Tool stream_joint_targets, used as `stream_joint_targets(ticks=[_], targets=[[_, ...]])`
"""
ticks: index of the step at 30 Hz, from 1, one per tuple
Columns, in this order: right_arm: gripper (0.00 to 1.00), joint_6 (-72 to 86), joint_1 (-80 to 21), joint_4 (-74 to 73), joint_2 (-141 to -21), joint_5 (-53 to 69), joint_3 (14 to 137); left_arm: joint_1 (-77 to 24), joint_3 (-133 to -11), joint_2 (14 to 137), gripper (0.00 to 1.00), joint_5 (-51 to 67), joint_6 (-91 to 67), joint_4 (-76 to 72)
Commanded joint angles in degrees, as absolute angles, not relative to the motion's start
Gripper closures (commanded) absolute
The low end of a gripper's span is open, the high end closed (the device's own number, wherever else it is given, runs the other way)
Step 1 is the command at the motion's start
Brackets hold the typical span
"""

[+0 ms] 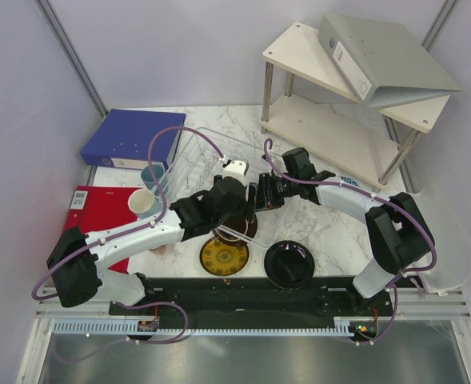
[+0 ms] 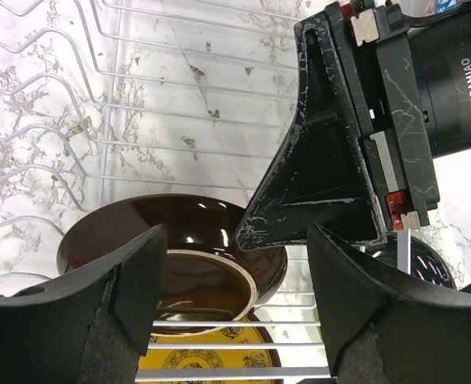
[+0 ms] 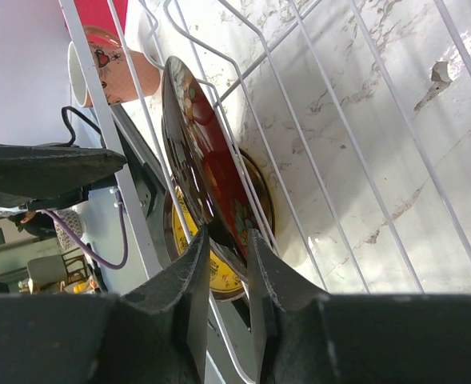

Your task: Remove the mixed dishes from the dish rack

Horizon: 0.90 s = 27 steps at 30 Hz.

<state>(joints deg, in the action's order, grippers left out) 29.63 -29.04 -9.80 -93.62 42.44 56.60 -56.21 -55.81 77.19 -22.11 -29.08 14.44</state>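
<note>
The wire dish rack (image 1: pixel 193 156) stands mid-table. A dark red-black floral plate (image 3: pixel 199 152) stands on edge at its near end; it also shows in the top view (image 1: pixel 241 228). My right gripper (image 3: pixel 223 256) is shut on this plate's rim, one finger on each face. My left gripper (image 2: pixel 235 296) is open right over the same plate's brown underside (image 2: pixel 179 240), next to the right gripper's fingers (image 2: pixel 323 184), holding nothing. The yellow-brown patterned plate (image 1: pixel 225 257) and glossy black plate (image 1: pixel 289 264) lie on the table. A light-blue mug (image 1: pixel 153 175) and a white mug (image 1: pixel 143 203) stand left of the rack.
A blue binder (image 1: pixel 131 138) and a red folder (image 1: pixel 99 210) lie at the left. A white two-tier shelf (image 1: pixel 339 120) with a grey binder (image 1: pixel 379 52) stands back right. A pinkish patterned mug (image 3: pixel 111 60) sits near the left arm.
</note>
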Motion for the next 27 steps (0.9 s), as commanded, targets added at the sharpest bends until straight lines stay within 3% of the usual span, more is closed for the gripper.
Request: stream_joint_targets(ticks=[1,9,21,27], targets=[[1.00,31.0,-29.2,-7.7,-91.7,45.1,55.9,-55.9,-55.5,75.3,0.23,-22.1,-30.5,12.4],[1.00,31.5,-29.2,-6.2,-90.4,47.2,55.5,-55.9,-55.3,74.8,0.23,-21.9,-30.5,12.4],[0.60,31.6,-30.1,-3.9,-91.3,49.4,54.1,-56.0,-55.3,75.1,0.24,-21.4,-30.8,12.3],[0.55,31.3,-30.5,-4.1,-92.5,49.0,54.1,-55.9,-55.2,75.2,0.24,-21.4,-30.8,12.3]])
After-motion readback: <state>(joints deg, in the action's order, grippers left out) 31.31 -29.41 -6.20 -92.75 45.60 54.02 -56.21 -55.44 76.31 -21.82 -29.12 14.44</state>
